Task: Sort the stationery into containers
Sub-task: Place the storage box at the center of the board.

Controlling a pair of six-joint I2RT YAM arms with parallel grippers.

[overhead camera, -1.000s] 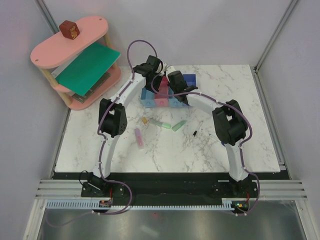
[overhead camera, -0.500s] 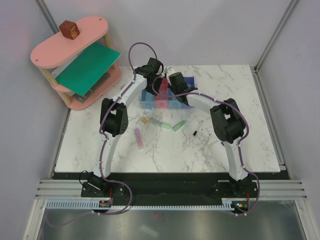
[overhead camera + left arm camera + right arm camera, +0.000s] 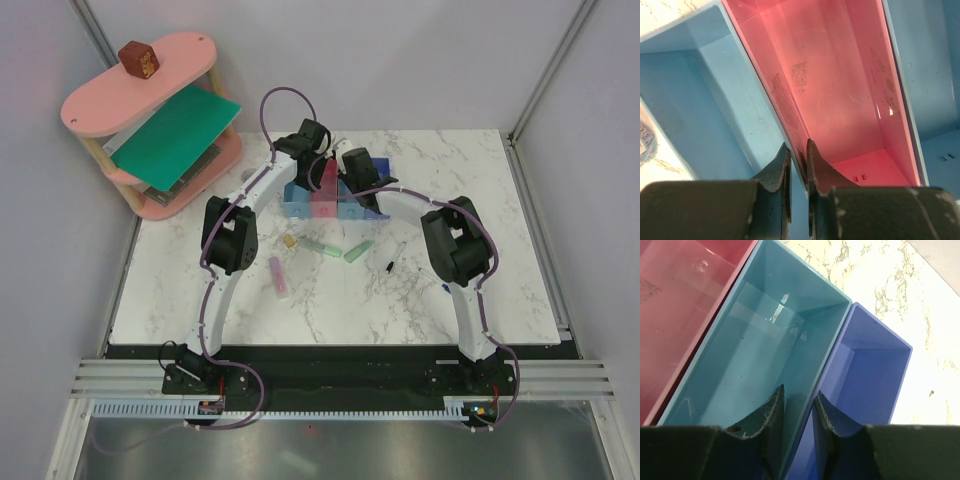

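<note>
Four containers stand side by side at the table's far middle: light blue point(image 3: 294, 196), pink point(image 3: 325, 188), blue point(image 3: 347, 207) and blue-violet point(image 3: 373, 206). My left gripper point(image 3: 316, 172) is shut on the wall between the light blue bin point(image 3: 690, 100) and the pink bin point(image 3: 840, 75). My right gripper point(image 3: 350, 186) is shut on the touching walls of the blue bin point(image 3: 765, 340) and the blue-violet bin point(image 3: 870, 370). All the bins look empty. Stationery lies nearer on the table: a pink stick point(image 3: 278, 276), a yellow piece point(image 3: 289, 241), a green stick point(image 3: 318, 246), a mint stick point(image 3: 357, 251) and a small dark pen point(image 3: 387, 266).
A pink oval shelf point(image 3: 150, 120) stands at the far left with a green sheet point(image 3: 175, 135) on its middle level and a brown block point(image 3: 138, 59) on top. Metal frame posts rise at the far corners.
Both grippers have lowered slightly, with the row of bins between them. The bins still sit about as far from the loose stationery. The stationery has not moved.
</note>
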